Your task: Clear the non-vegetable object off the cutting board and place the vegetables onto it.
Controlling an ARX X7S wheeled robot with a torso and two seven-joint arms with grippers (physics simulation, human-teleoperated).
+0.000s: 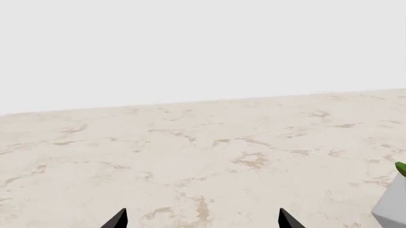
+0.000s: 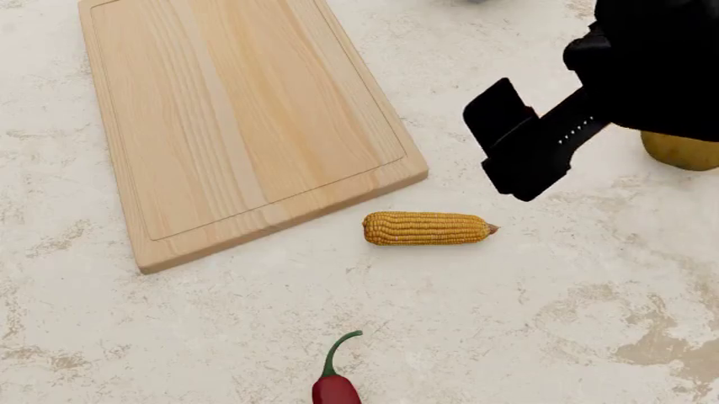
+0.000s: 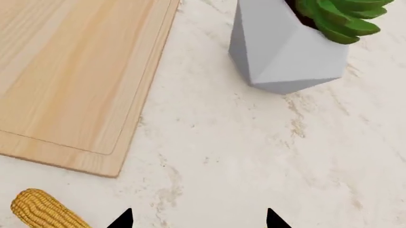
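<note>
The light-wood cutting board [image 2: 242, 118] lies at the upper left of the head view with nothing on it. The corn cob [image 2: 427, 228] lies on the counter just off the board's near right corner. The dark-red chilli [image 2: 336, 387] lies nearer, at the bottom edge. The yellow-brown lump [image 2: 679, 152] sits on the counter at the right, partly hidden by my right arm [image 2: 528, 143]. My right gripper [image 3: 198, 219] is open and empty above bare counter, with the corn [image 3: 44, 211] and the board [image 3: 70, 80] to one side. My left gripper [image 1: 203, 219] is open and empty over bare counter.
A grey faceted planter [image 3: 285, 52] with a green succulent [image 3: 336, 16] stands on the marble counter [image 2: 506, 320] beside the board's far end. Its corner also shows in the left wrist view [image 1: 393, 204]. The counter's far edge [image 1: 203, 100] shows there too.
</note>
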